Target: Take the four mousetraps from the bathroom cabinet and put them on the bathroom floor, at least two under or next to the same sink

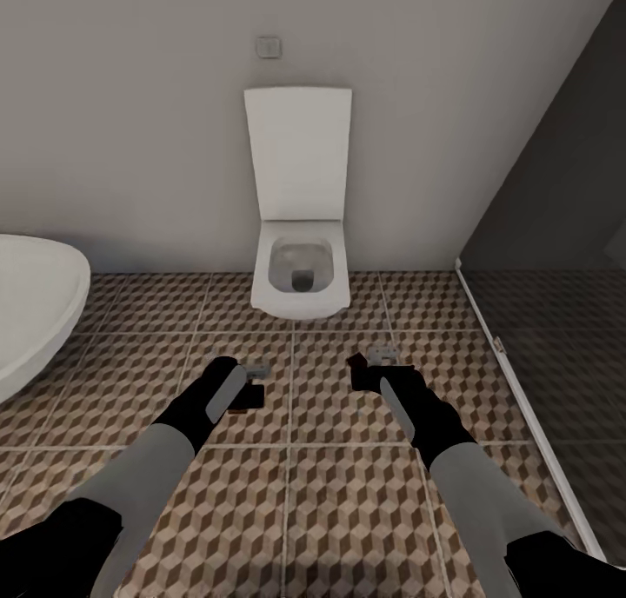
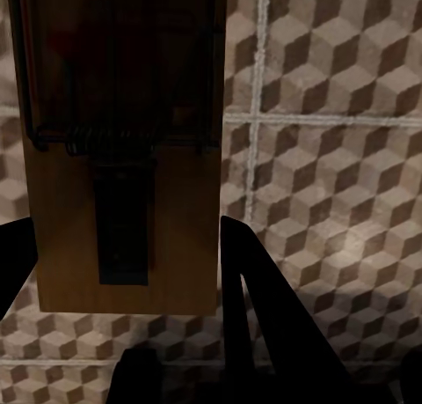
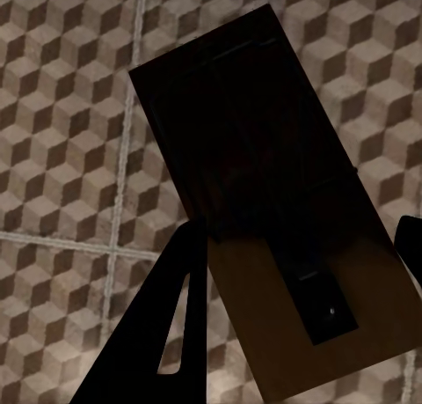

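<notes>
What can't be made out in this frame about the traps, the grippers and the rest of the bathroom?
- Left mousetrap: top cut by the left wrist view's edge; head view hides it behind the left gripper.
- Right mousetrap: upper half in deep shadow, spring detail lost.
- Right gripper: too small in head view to judge its grip.
- Sink: cut by the head view's left edge.

Open bathroom floor (image 1: 348,511): bare tile beneath and between my arms, passable. Ahead: toilet (image 1: 300,276) against the wall, blocking forward reach. Left: white sink (image 1: 35,307) rim. Right: glass shower partition (image 1: 556,337), closing that side.
</notes>
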Robot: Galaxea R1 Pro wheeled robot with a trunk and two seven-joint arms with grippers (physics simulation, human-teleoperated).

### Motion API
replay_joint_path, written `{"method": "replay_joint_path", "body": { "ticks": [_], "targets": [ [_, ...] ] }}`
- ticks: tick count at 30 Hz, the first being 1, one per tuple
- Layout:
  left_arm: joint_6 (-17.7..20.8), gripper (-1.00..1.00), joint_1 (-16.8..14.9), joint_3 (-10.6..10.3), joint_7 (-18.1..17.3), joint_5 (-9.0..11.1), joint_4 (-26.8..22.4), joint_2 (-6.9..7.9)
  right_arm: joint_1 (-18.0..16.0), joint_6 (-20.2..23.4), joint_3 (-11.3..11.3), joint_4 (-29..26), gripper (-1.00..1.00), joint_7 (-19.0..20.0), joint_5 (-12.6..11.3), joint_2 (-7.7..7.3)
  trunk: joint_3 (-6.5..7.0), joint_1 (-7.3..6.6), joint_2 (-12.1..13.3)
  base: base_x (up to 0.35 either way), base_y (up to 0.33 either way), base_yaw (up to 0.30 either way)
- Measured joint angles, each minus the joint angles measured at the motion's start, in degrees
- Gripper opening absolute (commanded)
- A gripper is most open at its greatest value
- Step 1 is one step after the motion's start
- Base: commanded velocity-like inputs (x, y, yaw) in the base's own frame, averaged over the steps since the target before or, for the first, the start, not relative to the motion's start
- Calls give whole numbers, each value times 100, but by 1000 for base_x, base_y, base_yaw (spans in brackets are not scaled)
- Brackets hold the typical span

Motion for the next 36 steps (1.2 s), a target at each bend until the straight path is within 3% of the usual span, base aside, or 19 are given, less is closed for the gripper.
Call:
{"method": "replay_joint_path", "body": {
  "ticks": [36],
  "targets": [
    [0,-100,0,0,9,-1,0,-34,0,0,1,0,-100,0,2,0,-983,791,-1444,0,0,0]
  ]
}}
